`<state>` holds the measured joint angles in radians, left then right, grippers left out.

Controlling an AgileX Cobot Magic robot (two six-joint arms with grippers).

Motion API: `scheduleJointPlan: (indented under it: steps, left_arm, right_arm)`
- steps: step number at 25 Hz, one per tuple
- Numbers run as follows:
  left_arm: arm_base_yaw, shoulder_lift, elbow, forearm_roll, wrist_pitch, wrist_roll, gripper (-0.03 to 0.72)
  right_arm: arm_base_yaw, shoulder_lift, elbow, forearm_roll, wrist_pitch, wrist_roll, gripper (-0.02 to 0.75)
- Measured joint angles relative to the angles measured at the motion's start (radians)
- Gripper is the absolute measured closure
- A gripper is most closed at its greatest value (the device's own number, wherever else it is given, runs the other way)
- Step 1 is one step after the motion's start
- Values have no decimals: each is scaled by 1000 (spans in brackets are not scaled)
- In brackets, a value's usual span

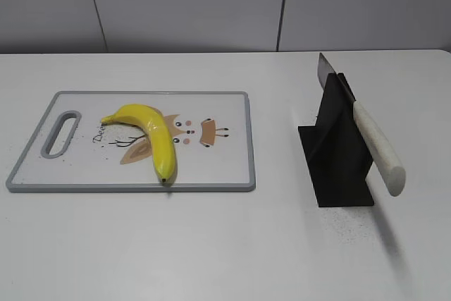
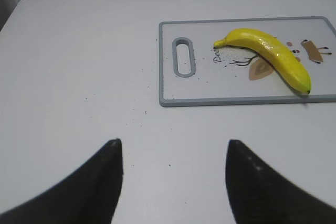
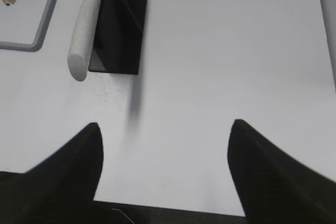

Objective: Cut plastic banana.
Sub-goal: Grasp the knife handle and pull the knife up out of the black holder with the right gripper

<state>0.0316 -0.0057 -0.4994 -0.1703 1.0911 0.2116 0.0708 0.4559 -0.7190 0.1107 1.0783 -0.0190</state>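
Two grippers spread, empty | plastic banana diagonal on cutting board, ahead-right of left gripper | knife in black stand, ahead-left of right gripper, nearer arm

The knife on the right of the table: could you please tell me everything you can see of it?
The knife has a pale, off-white rounded handle and a grey metal blade. It rests tilted in a black stand, blade tip up and toward the back, handle slanting down toward the front and overhanging the stand's base. Only the stand touches it; neither gripper is near. It stands to the right of the cutting board.
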Motion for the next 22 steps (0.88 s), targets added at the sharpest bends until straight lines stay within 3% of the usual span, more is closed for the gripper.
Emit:
scheduleJointPlan:
  steps: [13,18,22]
  left_arm:
    - [0,0,0,0,0,0,106]
    - [0,0,0,1,0,0,106]
    - [0,0,0,1,0,0,106]
  right_arm:
    - [316,283,-19,-39,7,56,180]
    - [443,422,-96,-77,6,121,189]
    - [494,548,-179,-93,23,170,190]
